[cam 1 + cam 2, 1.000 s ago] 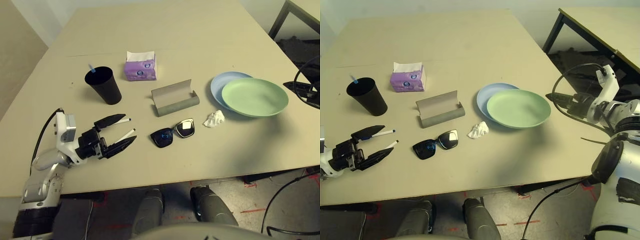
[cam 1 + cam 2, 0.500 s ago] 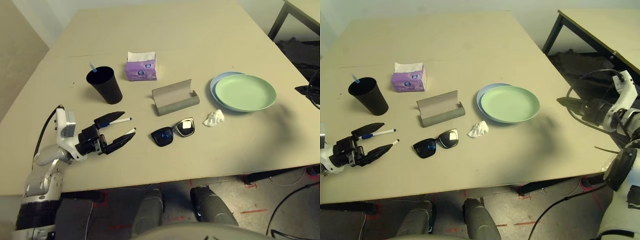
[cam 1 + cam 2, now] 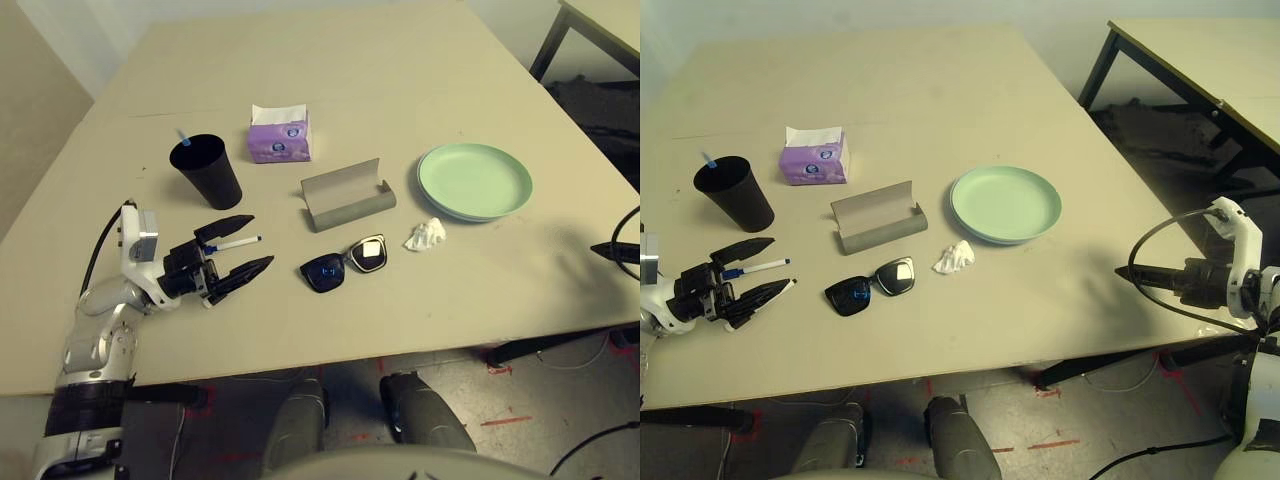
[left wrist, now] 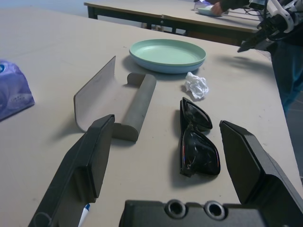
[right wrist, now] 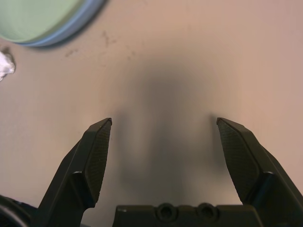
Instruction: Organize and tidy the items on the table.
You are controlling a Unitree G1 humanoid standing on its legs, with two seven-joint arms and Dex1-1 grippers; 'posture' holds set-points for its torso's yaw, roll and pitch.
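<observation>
My left gripper [image 3: 257,241] is open low over the table's front left, its fingers either side of a thin white marker [image 3: 241,242]. A second marker's white tip [image 3: 791,283] peeks from under the nearer finger. Behind stands the black cup [image 3: 208,171] with a blue tip sticking out. The grey glasses case [image 3: 346,196] lies open mid-table, with the black sunglasses [image 3: 345,265] in front and the white tissue wad [image 3: 427,235] beside them. The green plate [image 3: 473,178] rests on the pale blue plate [image 3: 984,235]. My right gripper [image 5: 163,124] hangs open over bare table [image 5: 189,56] at the front right.
A purple tissue pack [image 3: 279,138] sits behind the case. A dark-legged table [image 3: 1200,60] stands off the right edge. A black cable [image 3: 1160,235] loops over my right wrist near the table's front right corner.
The green plate has gone from overhanging to the right to sitting squarely on the blue one. My right gripper has drawn back from it toward the front right. My left gripper edged forward over the markers.
</observation>
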